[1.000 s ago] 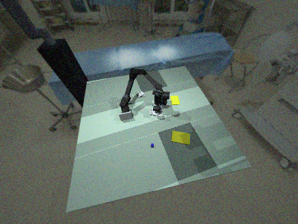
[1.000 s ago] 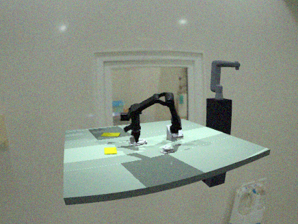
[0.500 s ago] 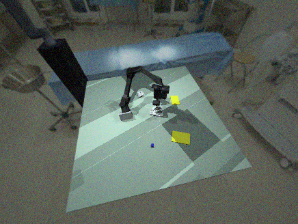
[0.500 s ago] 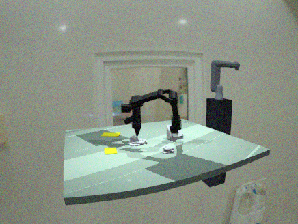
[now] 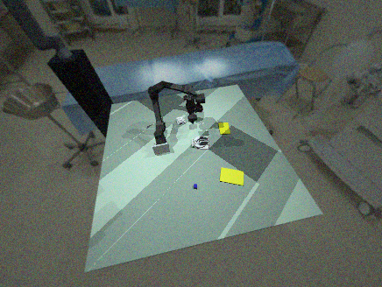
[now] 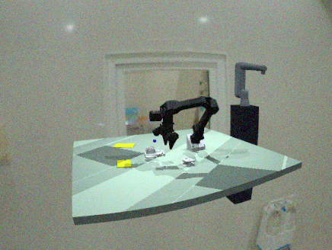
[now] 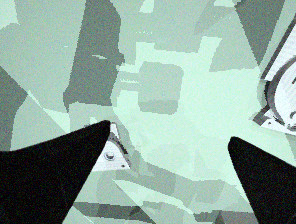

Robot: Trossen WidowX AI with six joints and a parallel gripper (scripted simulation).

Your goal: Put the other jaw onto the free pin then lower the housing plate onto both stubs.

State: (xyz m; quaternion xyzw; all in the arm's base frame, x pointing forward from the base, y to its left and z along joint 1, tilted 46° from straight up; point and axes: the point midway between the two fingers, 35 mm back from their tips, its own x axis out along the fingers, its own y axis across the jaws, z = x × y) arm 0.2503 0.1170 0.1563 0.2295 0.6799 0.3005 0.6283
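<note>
The black parallel-jaw gripper is spread open, grasping nothing. In the wrist view, white parts show at two and eight o'clock.

The black arm has chunky joints, a pale base and 2 tapered black fingertips.

Pale green patterned table, two yellow pieces, small blue block, white parts

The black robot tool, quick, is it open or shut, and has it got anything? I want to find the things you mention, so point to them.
Black two-fingered tool [image 5: 193,124] [image 6: 170,148] [image 7: 168,133]: wide open, holding nothing.
</note>
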